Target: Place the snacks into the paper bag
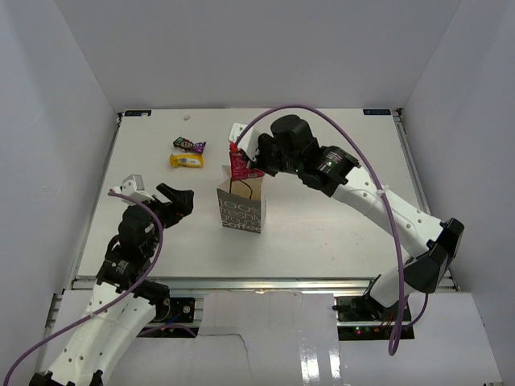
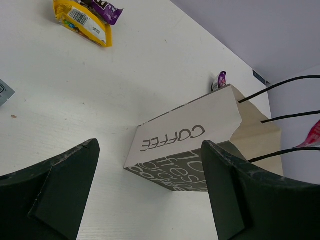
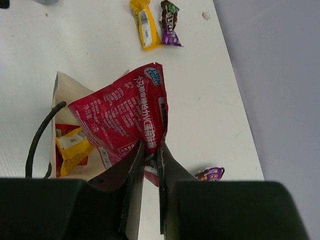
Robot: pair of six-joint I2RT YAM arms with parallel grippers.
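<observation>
The paper bag point(image 1: 241, 207) stands upright mid-table with "coffee" lettering; it also shows in the left wrist view point(image 2: 190, 150) and the right wrist view point(image 3: 62, 92). My right gripper point(image 1: 251, 165) is shut on a red packet point(image 3: 125, 117), held just above the bag's open mouth. Inside the bag lie a yellow packet point(image 3: 72, 145) and a red one point(image 3: 62, 127). A yellow bar point(image 1: 186, 161) and a purple packet point(image 1: 189, 145) lie on the table at the far left of the bag. Another purple packet point(image 3: 210, 174) lies behind the bag. My left gripper point(image 1: 179, 201) is open and empty, left of the bag.
White walls enclose the table on three sides. A small white-grey tag point(image 1: 131, 182) lies by the left arm. A small white speck point(image 1: 186, 117) sits near the far edge.
</observation>
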